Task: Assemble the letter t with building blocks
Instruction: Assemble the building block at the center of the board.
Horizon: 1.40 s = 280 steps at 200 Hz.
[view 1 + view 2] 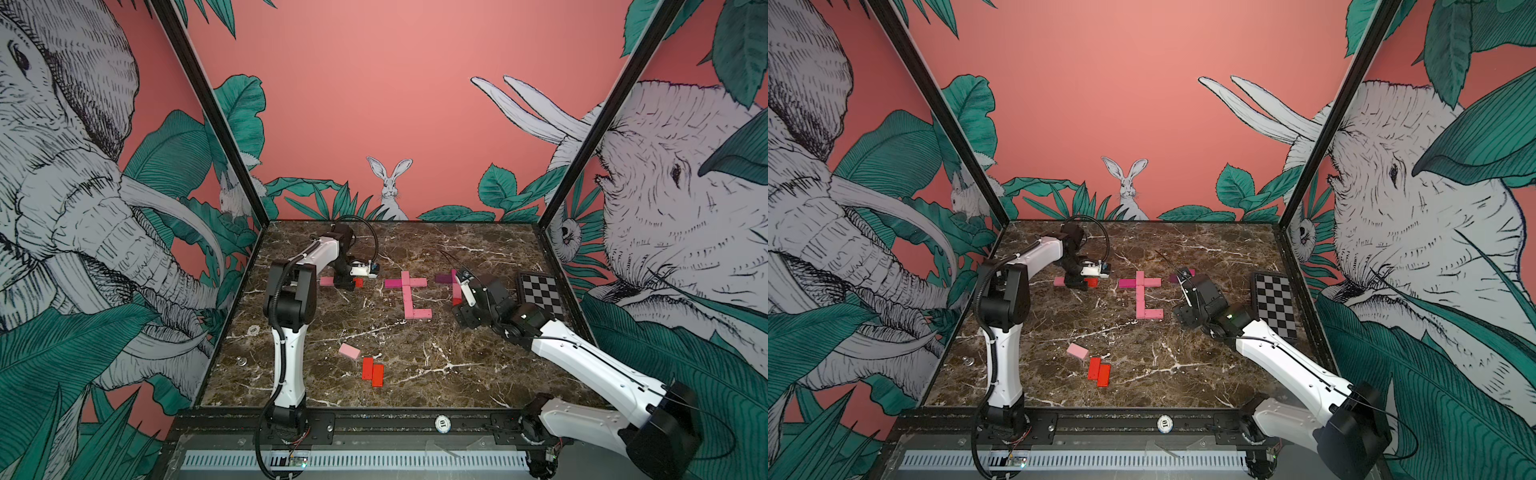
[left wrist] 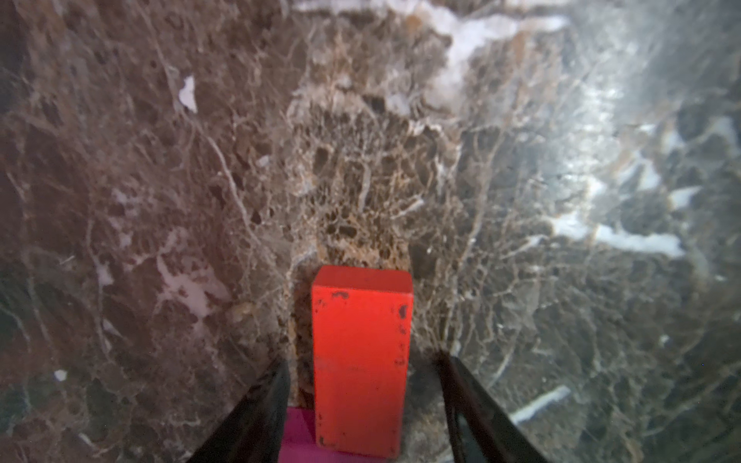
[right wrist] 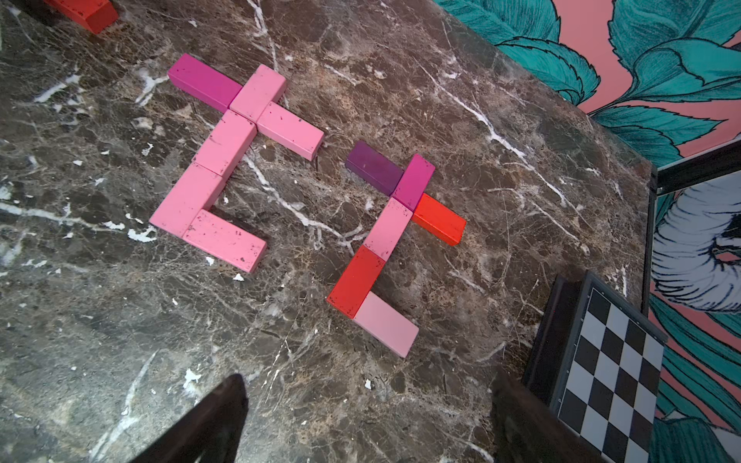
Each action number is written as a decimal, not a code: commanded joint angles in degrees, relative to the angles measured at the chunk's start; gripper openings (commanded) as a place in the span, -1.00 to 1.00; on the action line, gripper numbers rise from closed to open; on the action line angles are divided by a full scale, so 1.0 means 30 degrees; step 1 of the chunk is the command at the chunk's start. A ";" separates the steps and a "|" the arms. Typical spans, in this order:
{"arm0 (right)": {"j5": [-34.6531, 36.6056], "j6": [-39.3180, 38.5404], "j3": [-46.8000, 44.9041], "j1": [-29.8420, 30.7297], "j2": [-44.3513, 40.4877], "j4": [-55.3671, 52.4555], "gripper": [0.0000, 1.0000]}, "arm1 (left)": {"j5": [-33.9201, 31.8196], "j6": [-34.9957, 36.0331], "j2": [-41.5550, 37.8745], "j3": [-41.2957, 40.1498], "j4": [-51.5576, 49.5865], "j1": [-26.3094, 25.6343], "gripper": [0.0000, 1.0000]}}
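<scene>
In the left wrist view a red block (image 2: 361, 360) lies flat on the marble between the fingers of my left gripper (image 2: 363, 360), which is open with a gap on each side. The block's near end meets a magenta block (image 2: 296, 433). In a top view this red block (image 1: 358, 282) sits beside a pink block (image 1: 326, 281). A finished pink and magenta letter t (image 1: 409, 295) lies mid-table. A second t (image 3: 385, 232) of purple, magenta, pink and red blocks lies to its right. My right gripper (image 3: 369, 381) hovers open and empty near it.
A pale pink block (image 1: 349, 351) and two red blocks (image 1: 372, 370) lie loose near the front. A black-and-white checkerboard plate (image 1: 540, 293) sits at the right edge, close to the right arm. Walls enclose the marble table (image 1: 415, 374).
</scene>
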 commanded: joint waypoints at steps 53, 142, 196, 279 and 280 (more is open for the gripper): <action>0.0274 0.0123 -0.0369 -0.0084 -0.0328 0.0354 0.86 | -0.0564 -0.0778 0.0233 -0.0819 0.1285 0.0060 0.19; 0.0274 0.0148 -0.0398 -0.0072 -0.0358 0.0378 0.86 | -0.0891 -0.0977 0.0267 -0.0823 0.1721 0.0060 0.10; 0.0274 0.0134 -0.0421 -0.0084 -0.0357 0.0361 0.86 | -0.0345 -0.0542 -0.0044 -0.1089 0.1304 0.0060 0.22; 0.0248 0.0142 -0.0497 -0.0084 -0.0445 0.0458 0.86 | 0.0657 0.0278 -0.0209 -0.0993 -0.0298 0.0060 -0.01; 0.0246 0.0156 -0.0492 -0.0084 -0.0445 0.0448 0.86 | 0.0659 0.0286 -0.0207 -0.1001 -0.0314 0.0060 -0.01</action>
